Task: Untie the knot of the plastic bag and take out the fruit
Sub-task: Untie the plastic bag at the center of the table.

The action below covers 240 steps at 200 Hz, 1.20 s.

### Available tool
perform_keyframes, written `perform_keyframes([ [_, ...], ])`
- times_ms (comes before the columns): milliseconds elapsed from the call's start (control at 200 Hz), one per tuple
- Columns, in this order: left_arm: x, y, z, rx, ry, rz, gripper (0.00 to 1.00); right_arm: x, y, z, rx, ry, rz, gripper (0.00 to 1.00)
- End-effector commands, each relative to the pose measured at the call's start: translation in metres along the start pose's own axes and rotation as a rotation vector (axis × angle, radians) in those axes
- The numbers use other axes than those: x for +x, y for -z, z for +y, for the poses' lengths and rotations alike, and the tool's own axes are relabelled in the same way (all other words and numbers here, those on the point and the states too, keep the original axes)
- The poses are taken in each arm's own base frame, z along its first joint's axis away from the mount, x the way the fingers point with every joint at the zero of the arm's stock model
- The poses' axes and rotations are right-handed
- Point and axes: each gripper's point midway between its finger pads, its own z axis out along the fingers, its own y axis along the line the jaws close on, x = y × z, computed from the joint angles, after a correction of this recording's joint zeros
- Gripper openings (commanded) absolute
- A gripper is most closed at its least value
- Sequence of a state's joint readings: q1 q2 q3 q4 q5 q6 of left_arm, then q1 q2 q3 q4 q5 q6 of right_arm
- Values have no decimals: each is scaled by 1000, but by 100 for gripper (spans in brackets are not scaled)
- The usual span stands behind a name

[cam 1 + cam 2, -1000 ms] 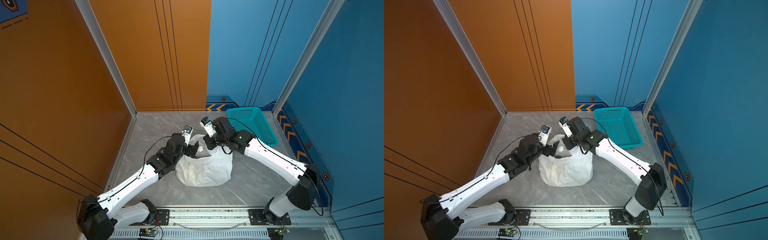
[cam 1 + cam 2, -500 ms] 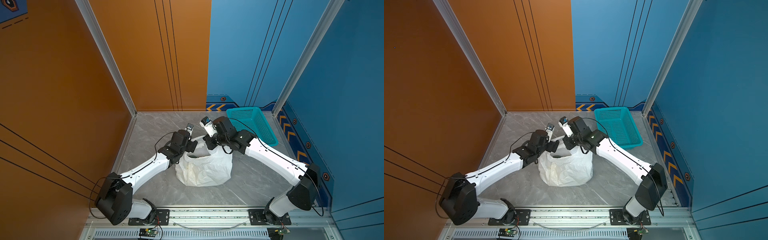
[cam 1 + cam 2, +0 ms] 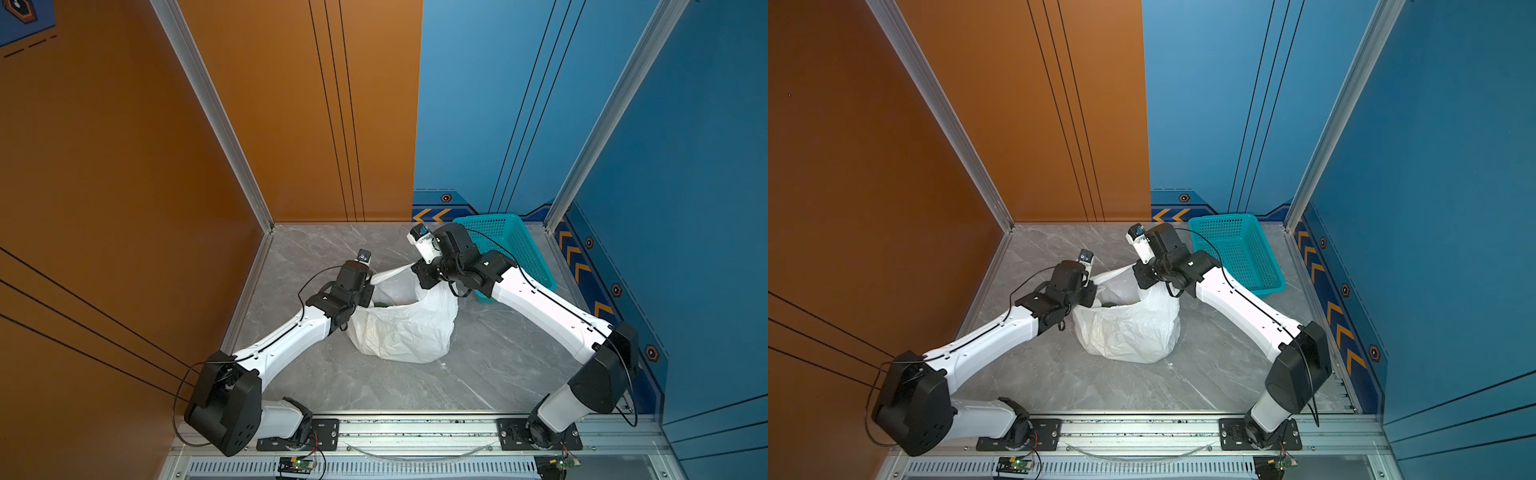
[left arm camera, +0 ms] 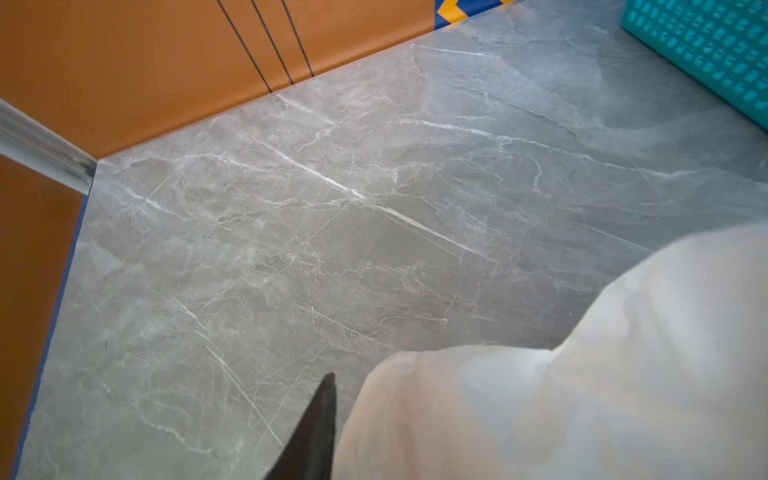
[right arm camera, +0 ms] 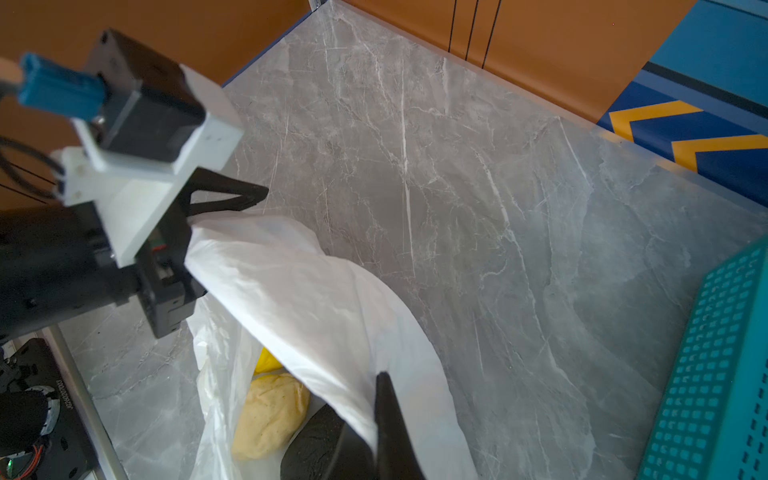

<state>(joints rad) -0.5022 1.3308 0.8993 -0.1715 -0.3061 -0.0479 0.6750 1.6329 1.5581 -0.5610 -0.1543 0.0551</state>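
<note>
White film first: at the left rim of the plastic bag (image 3: 399, 332), mid-bench, our left hand (image 3: 372, 286) has one finger (image 5: 249, 194) over the edge, but we cannot tell whether it grips. Our right hand (image 3: 417, 282), pinched shut on the far-right rim, should lift it taut so the fruit (image 5: 270, 409) inside shows clear for picking.

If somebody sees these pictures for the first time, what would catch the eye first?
The white bag in the middle of the table stands out first. Its mouth is open between the left gripper and the right gripper, which pinches its edge. Inside it, the right wrist view shows a yellow fruit. A teal basket stands in the far corner of the table.
</note>
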Motion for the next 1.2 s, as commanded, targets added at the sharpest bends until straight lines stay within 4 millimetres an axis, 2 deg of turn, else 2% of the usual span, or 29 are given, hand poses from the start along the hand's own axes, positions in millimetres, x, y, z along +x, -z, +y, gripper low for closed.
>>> perform_keyframes([
  [0,0,20,-9,70,56,19,22,2,6,-10,29,-6,56,25],
  [80,-3,34,-14,104,108,7,15,5,21,-5,23,-3,76,52],
  [145,-3,43,-19,133,138,8,11,9,37,5,18,7,95,67],
  [190,-1,47,-22,143,153,16,9,11,48,7,29,8,104,73],
  [205,0,49,-23,145,158,19,7,13,51,19,12,24,110,75],
  [290,8,51,-25,144,169,53,0,21,66,41,-19,29,137,79],
  [355,14,50,-26,137,176,73,0,29,72,57,-39,29,160,80],
  [576,14,55,-24,122,211,57,0,54,73,101,-89,5,220,81],
  [726,9,61,-25,123,198,-14,0,56,45,106,-106,-43,216,78],
  [911,15,63,-26,110,202,-89,0,54,-6,78,-77,-173,239,67],
  [991,21,62,-25,99,209,-96,0,58,-21,81,-98,-205,261,65],
  [1011,14,62,-27,108,220,-126,0,60,-26,83,-102,-206,268,65],
  [1061,15,62,-28,104,220,-137,0,67,-37,84,-89,-211,290,66],
  [1147,14,62,-28,91,218,-167,0,86,-64,67,-17,-247,341,66],
  [1197,14,62,-28,91,218,-184,0,89,-81,52,12,-295,324,70],
])
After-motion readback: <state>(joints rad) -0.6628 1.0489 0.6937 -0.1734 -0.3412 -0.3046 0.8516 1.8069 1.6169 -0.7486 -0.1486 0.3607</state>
